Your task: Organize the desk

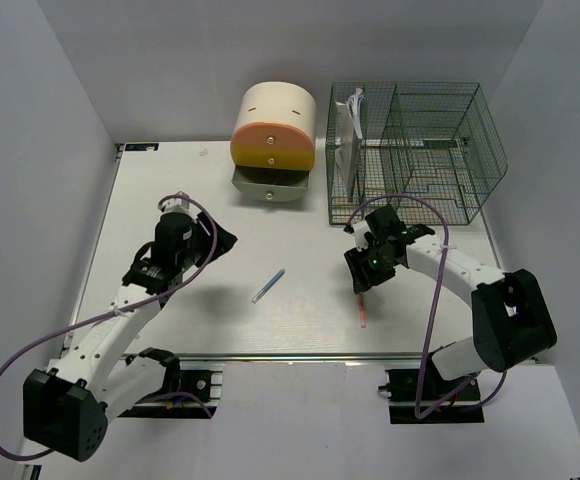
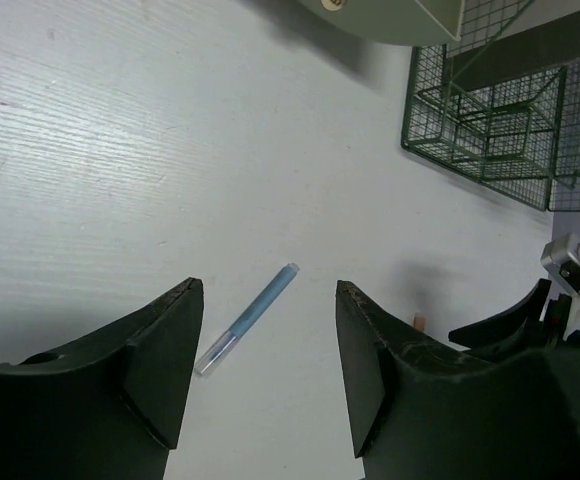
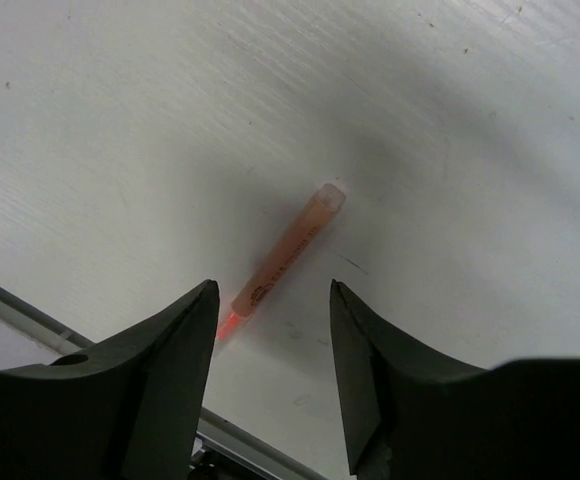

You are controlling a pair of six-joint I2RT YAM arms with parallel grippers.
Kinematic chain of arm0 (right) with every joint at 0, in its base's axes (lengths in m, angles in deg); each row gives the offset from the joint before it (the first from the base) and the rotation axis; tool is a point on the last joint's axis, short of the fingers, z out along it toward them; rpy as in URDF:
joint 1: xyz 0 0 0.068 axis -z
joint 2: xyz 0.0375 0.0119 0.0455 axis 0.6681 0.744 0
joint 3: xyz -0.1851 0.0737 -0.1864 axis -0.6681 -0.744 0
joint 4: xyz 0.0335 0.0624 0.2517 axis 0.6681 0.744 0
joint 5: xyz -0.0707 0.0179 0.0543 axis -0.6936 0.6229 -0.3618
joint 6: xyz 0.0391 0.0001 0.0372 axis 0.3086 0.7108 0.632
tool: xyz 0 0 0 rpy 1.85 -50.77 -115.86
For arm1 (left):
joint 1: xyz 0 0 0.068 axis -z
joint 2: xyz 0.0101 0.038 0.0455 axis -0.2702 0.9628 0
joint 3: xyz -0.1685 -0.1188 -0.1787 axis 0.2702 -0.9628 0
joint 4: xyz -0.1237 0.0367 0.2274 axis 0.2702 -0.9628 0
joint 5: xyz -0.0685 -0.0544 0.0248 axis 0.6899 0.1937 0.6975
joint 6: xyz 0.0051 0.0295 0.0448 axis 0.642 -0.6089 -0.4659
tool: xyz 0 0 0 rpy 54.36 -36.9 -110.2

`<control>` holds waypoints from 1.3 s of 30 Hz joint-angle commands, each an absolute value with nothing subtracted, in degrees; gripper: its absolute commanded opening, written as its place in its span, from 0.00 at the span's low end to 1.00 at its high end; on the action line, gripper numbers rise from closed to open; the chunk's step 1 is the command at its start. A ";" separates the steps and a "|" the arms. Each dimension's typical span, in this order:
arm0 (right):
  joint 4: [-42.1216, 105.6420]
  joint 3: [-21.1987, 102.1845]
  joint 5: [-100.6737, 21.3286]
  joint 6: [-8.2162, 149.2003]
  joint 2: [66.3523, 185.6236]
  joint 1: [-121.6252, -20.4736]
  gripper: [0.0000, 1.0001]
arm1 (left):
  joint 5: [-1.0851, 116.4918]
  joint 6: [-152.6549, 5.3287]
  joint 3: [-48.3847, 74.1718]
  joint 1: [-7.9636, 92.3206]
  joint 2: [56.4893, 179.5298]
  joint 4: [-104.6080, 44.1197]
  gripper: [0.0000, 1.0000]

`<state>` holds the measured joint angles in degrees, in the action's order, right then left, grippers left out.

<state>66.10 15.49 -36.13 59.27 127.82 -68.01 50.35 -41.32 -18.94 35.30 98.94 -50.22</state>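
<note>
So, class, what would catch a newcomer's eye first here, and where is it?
Two pens lie loose on the white desk: a blue pen near the middle, faced by the open left gripper, and an orange pen front right, faced by the open right gripper. At the back stand a cream and orange drawer box and, to its right, a green wire mesh organizer.

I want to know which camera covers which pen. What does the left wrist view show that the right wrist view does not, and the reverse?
Only the left wrist view: a blue pen and the green wire mesh organizer.
Only the right wrist view: an orange pen at full length and the metal rail at the desk's front edge.
Both: the white desk, and an open, empty pincer above a pen, namely the left pincer and the right pincer.
</note>
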 commanded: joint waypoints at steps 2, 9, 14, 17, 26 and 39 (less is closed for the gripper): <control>63.25 14.78 -40.10 62.79 128.14 -69.96 0.55 | 46.46 -41.56 -18.76 35.37 96.31 -53.79 0.65; 62.63 13.99 -38.35 66.49 129.80 -71.45 0.54 | 45.66 -41.12 -18.93 35.37 95.34 -55.46 0.65; 63.95 14.87 -40.01 69.74 132.62 -71.98 0.52 | 45.14 -40.95 -18.76 35.37 94.55 -56.43 0.65; 63.16 14.26 -41.34 70.62 132.88 -72.16 0.51 | 44.87 -40.86 -19.02 35.37 94.02 -56.87 0.65; 63.42 15.22 -49.86 75.10 137.54 -74.35 0.43 | 44.87 -40.50 -18.24 35.37 94.72 -58.80 0.65; 60.09 18.64 -47.76 66.86 136.32 -75.05 0.00 | 46.63 -43.75 -17.09 35.37 96.74 -61.00 0.64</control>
<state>63.59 16.93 -48.16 71.49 137.00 -74.37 45.76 -42.39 -18.61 35.30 97.15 -60.69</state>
